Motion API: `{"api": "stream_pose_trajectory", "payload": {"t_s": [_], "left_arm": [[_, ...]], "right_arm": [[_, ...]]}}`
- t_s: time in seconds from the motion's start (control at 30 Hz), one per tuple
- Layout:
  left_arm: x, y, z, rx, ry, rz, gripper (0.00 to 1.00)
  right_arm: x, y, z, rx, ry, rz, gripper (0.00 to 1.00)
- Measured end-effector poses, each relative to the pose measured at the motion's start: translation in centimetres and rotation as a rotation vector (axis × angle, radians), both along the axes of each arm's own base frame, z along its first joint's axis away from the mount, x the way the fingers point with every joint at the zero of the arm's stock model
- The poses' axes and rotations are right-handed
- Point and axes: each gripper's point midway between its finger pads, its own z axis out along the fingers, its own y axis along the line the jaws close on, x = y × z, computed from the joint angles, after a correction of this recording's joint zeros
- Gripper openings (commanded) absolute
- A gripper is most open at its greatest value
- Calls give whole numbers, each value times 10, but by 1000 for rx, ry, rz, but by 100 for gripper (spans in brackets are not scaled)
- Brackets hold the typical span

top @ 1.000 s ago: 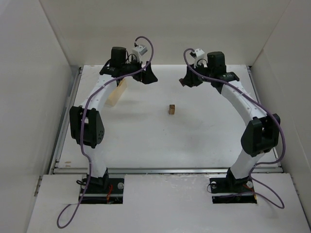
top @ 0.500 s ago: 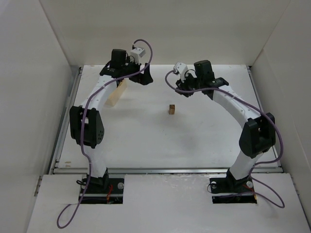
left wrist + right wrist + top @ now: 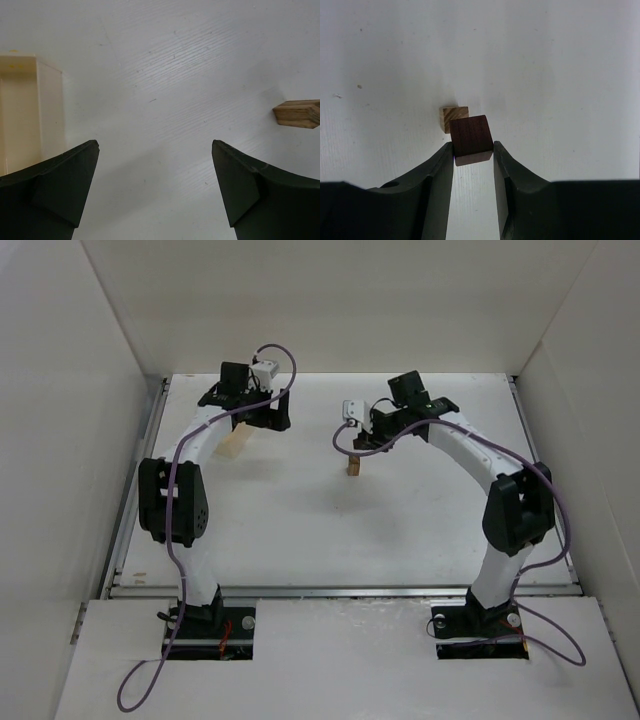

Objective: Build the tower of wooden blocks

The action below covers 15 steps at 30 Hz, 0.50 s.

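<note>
My right gripper [image 3: 473,147] is shut on the dark reddish-brown cube [image 3: 471,139], which is pinched between both fingertips above the table. The light tan cube [image 3: 455,116] rests on the table just beyond and slightly left of the held cube, partly covered by it. From above, the right gripper [image 3: 362,443] hovers close over the tan cube [image 3: 353,468]. My left gripper [image 3: 155,145] is open with nothing between its fingers and stands over bare table. The tan cube [image 3: 297,113] shows at the right edge of the left wrist view.
A larger pale wooden oblong box [image 3: 236,443] lies at the back left, under the left arm, and appears at the left edge of the left wrist view as the box [image 3: 25,110]. White walls enclose the table [image 3: 320,530] on three sides.
The right arm has swung left and nearer, bringing the dark cube from the back right to just above the tan cube. The left gripper has shifted slightly left and nearer.
</note>
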Motion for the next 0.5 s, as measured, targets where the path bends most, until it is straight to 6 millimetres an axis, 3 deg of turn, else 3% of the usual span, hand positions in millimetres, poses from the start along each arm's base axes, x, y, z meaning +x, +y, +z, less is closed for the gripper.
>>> {"api": "stream_pose_trajectory", "payload": {"t_s": [0.27,0.5], "left_arm": [[-6,4,-13,14,30,19,95],[-8,5,-17,14,43,30,95]], "right_arm": [[0,22,-35,-64,57,97,5],[-3,25,-39,-95,54,113,5]]}}
